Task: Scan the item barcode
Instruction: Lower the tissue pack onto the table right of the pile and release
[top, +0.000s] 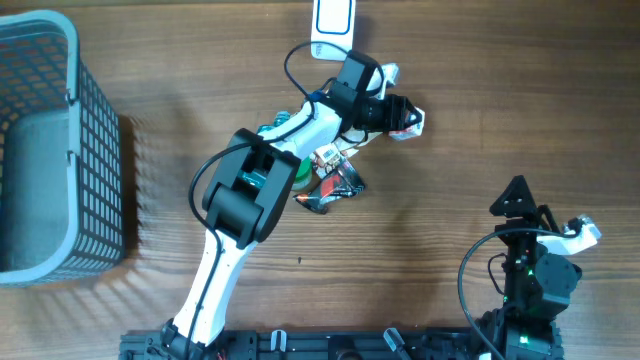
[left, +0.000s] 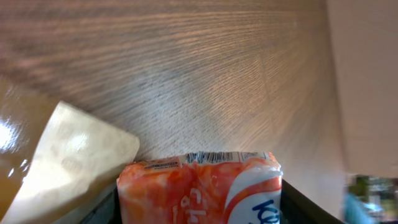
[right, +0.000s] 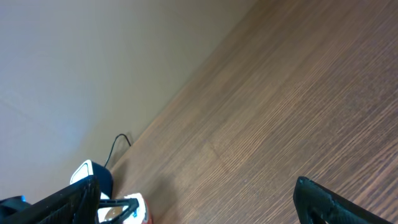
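This is a lab mock-up of a shop checkout: a wood-grain table (top: 500, 120) against a plain wall (right: 93, 62), with a white corded scanner (top: 331, 22) at its far edge and a grey mesh basket (top: 40, 150).

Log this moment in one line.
left pincer: grips orange packet | barcode: on packet's far edge | scanner: near packet, apart | right pincer: open, empty

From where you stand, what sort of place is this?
Probably a lab bench staged as a shop checkout: a white scanner at the far edge of the wooden table, a grey mesh basket on the left, and an orange-and-white packet held in the left gripper.
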